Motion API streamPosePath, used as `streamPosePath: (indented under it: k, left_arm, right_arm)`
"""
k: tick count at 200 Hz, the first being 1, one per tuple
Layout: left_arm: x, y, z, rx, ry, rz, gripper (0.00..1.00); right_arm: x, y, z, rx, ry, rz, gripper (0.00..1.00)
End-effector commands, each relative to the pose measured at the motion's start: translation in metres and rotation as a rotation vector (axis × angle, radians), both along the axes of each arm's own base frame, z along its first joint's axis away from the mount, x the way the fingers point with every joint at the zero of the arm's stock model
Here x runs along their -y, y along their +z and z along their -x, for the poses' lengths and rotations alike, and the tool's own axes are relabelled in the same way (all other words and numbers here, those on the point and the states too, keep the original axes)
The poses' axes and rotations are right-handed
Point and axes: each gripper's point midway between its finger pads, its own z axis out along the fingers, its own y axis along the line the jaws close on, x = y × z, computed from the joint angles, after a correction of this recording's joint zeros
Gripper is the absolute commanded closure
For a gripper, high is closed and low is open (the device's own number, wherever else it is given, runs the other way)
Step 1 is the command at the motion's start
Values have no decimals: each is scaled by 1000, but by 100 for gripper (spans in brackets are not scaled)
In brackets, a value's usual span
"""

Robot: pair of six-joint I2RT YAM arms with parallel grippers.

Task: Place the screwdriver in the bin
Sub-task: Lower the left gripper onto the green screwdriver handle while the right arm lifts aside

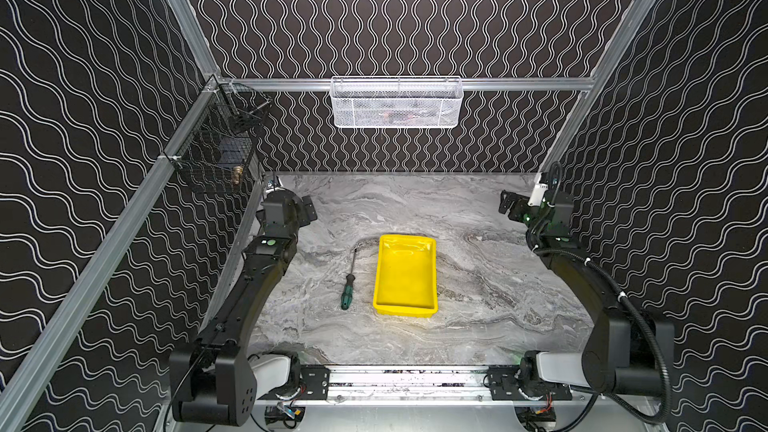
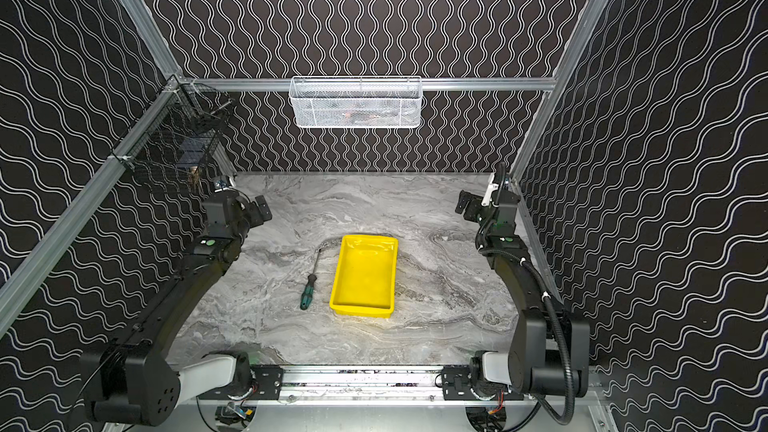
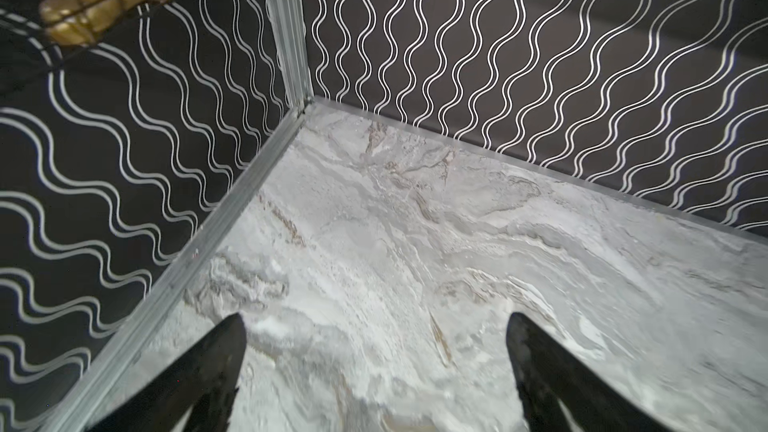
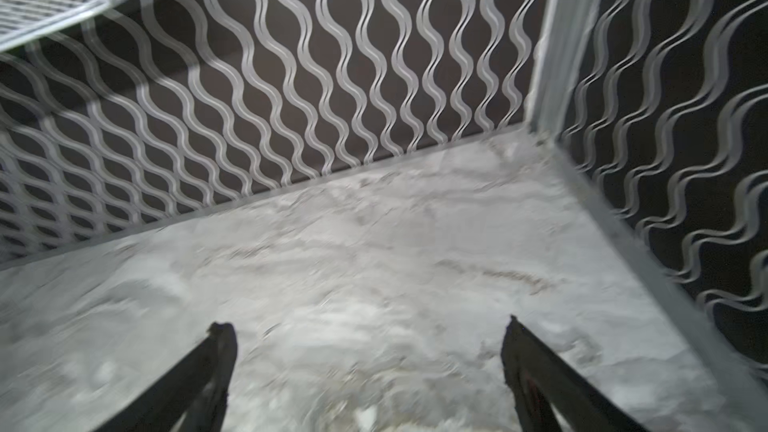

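The screwdriver (image 1: 349,284) lies flat on the table (image 1: 478,284), outside and just beside the left wall of the bin (image 1: 405,280), parallel to it, handle toward the robot. The left gripper (image 3: 374,326) and right gripper (image 4: 370,330) hover at the far corners, both spread wide and empty, probably to keep the middle unobstructed.

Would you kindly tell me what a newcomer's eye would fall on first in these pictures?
The bright yellow glossy plastic tray, empty at the middle of the grey marbled table, stands out. Beside it, on the left arm's side, lies the slim screwdriver with a green-and-black handle, not touching it. A white mesh basket hangs on the back wall, and the left end effector and right end effector stand open near the far corners.
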Motion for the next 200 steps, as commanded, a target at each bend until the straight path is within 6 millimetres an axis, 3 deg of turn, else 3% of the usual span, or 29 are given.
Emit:
streamPosePath:
  k: [1,30,55,80,135,200]
  left_arm:
    - [14,-29,30,-211,-21,117,1]
    - [46,-62,66,-416,-142,221,1]
    - [79,-84,104,-547,-244,225,1]
    - [91,-103,134,-663,-247,163,1]
    - [119,-152,151,-795,-306,174,2]
    - [146,-191,149,-858,-388,176,9]
  right_arm:
    - [-35,-9,28,-128,166,-114,1]
    - [-47,5,45,-139,230,-149,1]
    - [-49,2,57,-194,237,-144,1]
    - [-52,-1,65,-217,256,-144,1]
    - [-52,-19,67,-266,264,-136,1]
    - [-57,-27,63,-284,294,-159,1]
